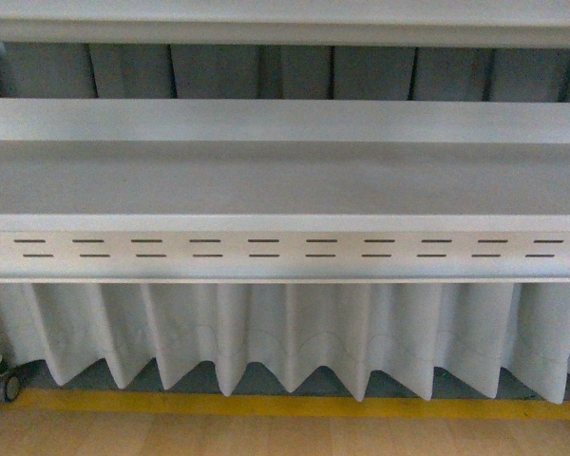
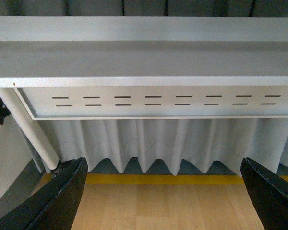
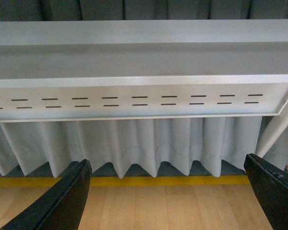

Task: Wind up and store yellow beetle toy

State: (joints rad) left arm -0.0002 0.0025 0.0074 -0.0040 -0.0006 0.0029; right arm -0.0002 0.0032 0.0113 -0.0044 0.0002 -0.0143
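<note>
Front view, item one: white table [image 1: 285,180], bare on the part shown, its top standing above and ahead of both end effectors. Neither arm appears in this view. Item two: pleated curtain [image 1: 285,332], pale, hanging under the table straight ahead of the end effectors. Item three: wooden floor [image 1: 285,437], below them. Item four: slotted apron [image 1: 285,249], two rows of dashes along the table's front edge. Item five: yellow stripe [image 1: 285,404] on the floor at the curtain's foot. Item six: table leg [image 2: 29,127], slanted, outboard of the left end effector. Item seven: caster [image 1: 5,388], low and on the left end effector's side. Left end effector [image 2: 163,160]: black fingers [image 2: 62,196] spread wide apart, nothing between them, held low and level, facing the apron. Right end effector [image 3: 168,159]: fingers [image 3: 62,201] likewise wide apart and empty, in the same low, level, forward pose. Yellow beetle toy: not in any view, so its place cannot be told. Step judged in hand: the outset, with nothing gripped or wound. The next move likely calls for raising the arms above the tabletop to find the toy before any grasp.
</note>
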